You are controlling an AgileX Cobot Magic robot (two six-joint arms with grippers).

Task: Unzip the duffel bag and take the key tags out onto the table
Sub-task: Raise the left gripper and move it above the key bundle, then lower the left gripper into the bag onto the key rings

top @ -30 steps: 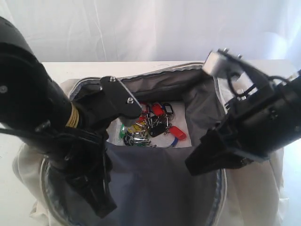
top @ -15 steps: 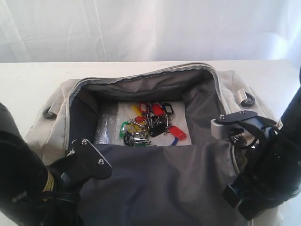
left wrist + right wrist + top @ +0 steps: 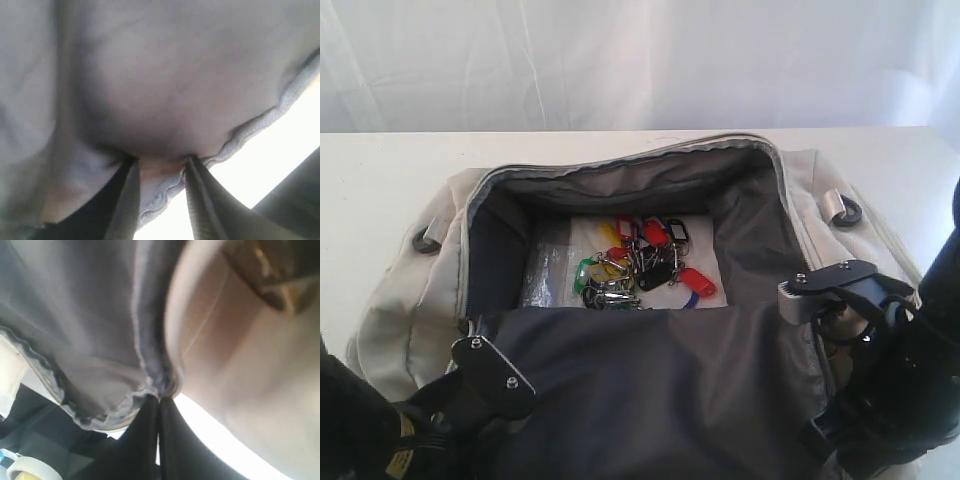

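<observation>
Pinning open the near flap of the duffel bag (image 3: 410, 270), one grip per side. At left hand (image 3: 161, 165): fingers part-way apart, clamped on a thick fold of flap edge. At right hand (image 3: 160, 399): fingers pressed together, nipping a thin bit of seam right at the tips. As for the key tags (image 3: 640, 262): not out yet, lying inside on the bag floor beside a clear plastic sheet (image 3: 545, 270), toward the near side of the opening. Bag itself mid-tabletop (image 3: 380, 170), running toward the near edge.

Risks, judged only:
- Shallow tip grip on the right: likely to lose the seam under any tug and drop the flap over the tags.
- Letting go of either side to reach in: same result, opening half shut.
- Reaching in carelessly: likely to snag the dark lining or lift the plastic sheet along with the ring.
- Pulling harder: could drag the whole bag toward the near edge.

Exterior view only: tags, open mouth, D-ring (image 3: 847, 211), both arms low at the bag's near corners; no fingertips visible.

Wrist views only: actual finger contact on fabric, zipper tape (image 3: 260, 127); no tags there. Right wrist view alone: pale roll-like object (image 3: 25, 469) beyond the fabric, identity unclear.
</observation>
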